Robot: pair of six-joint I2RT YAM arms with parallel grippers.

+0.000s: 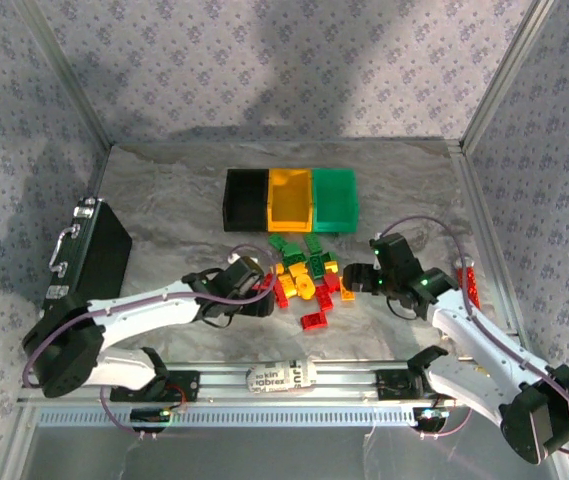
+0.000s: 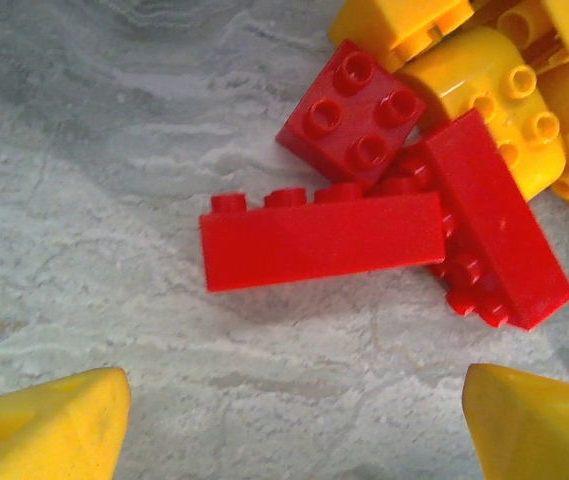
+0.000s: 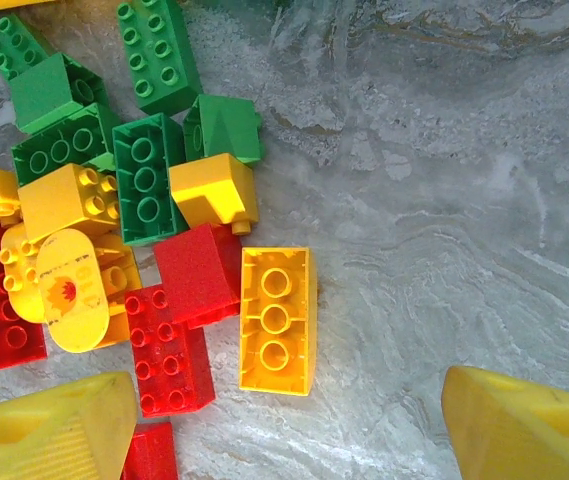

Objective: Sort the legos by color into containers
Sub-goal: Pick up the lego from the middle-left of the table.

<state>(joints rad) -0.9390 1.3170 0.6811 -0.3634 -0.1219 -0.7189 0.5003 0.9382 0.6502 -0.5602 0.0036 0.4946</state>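
The legos [image 1: 304,275], red, yellow and green, lie in a heap at mid-table. Behind them stand the containers: black [image 1: 246,198], orange [image 1: 289,198] and green [image 1: 334,198]. My left gripper [image 1: 264,292] hovers open at the heap's left edge. Its yellow fingertips [image 2: 49,425] straddle bare table just short of a long red brick [image 2: 322,238], which lies by a square red brick [image 2: 352,113]. My right gripper [image 1: 359,278] is open at the heap's right edge. An upturned yellow brick [image 3: 276,320] lies just ahead of its fingertips [image 3: 524,425], beside red bricks [image 3: 169,350] and green bricks [image 3: 149,178].
A large black case [image 1: 89,255] with a metal handle lies at the left. A red cylindrical item [image 1: 469,283] rests by the right wall. A white labelled roll [image 1: 282,378] sits on the near rail between the arm bases. Frame walls enclose the table.
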